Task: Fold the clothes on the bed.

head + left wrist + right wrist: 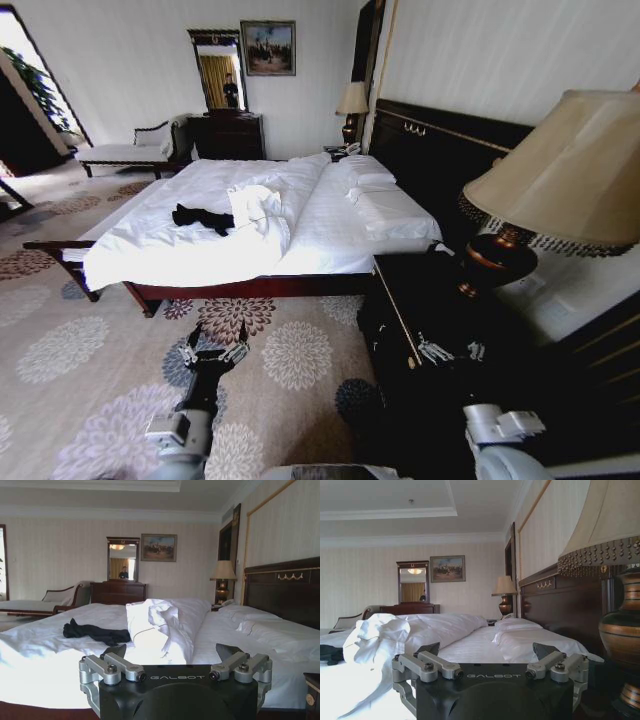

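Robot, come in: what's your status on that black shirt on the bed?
Left end effector open, low over carpet; right end effector open by the dark nightstand. Crumpled black soft T-shirt untouched on the white-sheeted bed. Rumpled white duvet bunched beside it.

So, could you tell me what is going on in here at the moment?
Nothing is being handled yet. The robot stands on the carpet short of the bed, with its left gripper and right gripper both open, empty and held low in front of it. The black T-shirt lies crumpled and unfolded on the white sheets, beside a bunched-up duvet. A table lamp stands close by the right arm.
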